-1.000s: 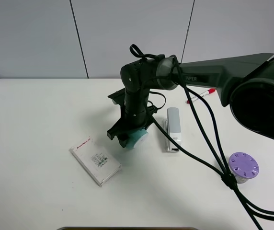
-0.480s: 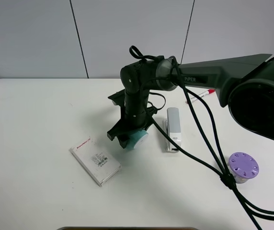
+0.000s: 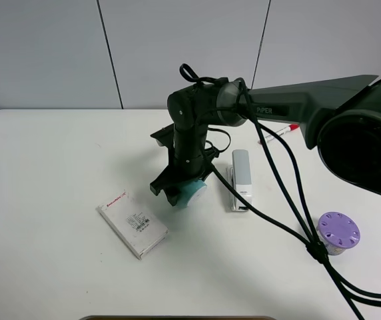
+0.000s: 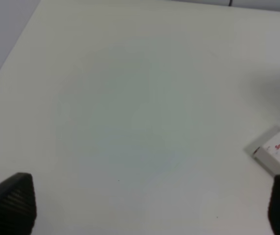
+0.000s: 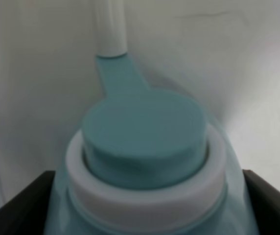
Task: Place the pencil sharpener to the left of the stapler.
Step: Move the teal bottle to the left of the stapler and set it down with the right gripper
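The teal pencil sharpener (image 3: pixel 190 194) sits low over the table, just left of the light-grey stapler (image 3: pixel 241 177). My right gripper (image 3: pixel 182 189) reaches across the middle and is shut on it. In the right wrist view the pencil sharpener (image 5: pixel 145 147) fills the frame, showing its teal cap, white ring and crank, with dark fingers (image 5: pixel 17 208) at both sides. Whether it touches the table I cannot tell. My left gripper (image 4: pixel 145 208) is open over bare table, its fingertips (image 4: pixel 10 203) far apart.
A white box with red print (image 3: pixel 132 223) lies front left of the sharpener, and its corner (image 4: pixel 277 154) shows in the left wrist view. A purple round container (image 3: pixel 338 232) stands at the front right. A red-and-white marker (image 3: pixel 279 133) lies behind the stapler. Cables hang across the right side.
The right arm with the sharpener has hardly moved and is now almost still. Nothing else has moved.
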Robot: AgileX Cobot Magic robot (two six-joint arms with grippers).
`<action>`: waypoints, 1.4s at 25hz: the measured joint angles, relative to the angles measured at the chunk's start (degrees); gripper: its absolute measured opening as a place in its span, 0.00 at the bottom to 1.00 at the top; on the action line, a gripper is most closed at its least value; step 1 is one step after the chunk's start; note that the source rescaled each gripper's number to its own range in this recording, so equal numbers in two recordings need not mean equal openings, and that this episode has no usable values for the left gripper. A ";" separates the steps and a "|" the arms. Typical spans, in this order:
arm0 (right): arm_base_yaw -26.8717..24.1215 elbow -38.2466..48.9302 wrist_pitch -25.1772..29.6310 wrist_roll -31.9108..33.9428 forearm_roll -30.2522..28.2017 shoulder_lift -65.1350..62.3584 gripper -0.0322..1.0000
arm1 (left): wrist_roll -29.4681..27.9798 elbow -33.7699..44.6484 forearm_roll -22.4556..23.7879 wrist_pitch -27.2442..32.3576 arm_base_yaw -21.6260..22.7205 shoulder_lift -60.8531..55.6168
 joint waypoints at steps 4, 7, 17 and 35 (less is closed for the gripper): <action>0.00 0.00 -0.64 0.00 -0.17 0.13 0.03 | 0.00 0.00 0.00 0.00 0.00 0.00; 0.00 0.00 -0.70 0.00 -0.17 0.60 0.03 | 0.00 0.00 0.00 0.00 0.00 0.00; 0.00 -0.11 -0.95 0.00 -0.17 0.66 0.03 | 0.00 0.00 0.00 0.00 0.00 0.00; 0.00 -0.11 -0.42 0.00 -0.30 0.75 0.47 | 0.00 0.00 0.00 0.00 0.00 0.00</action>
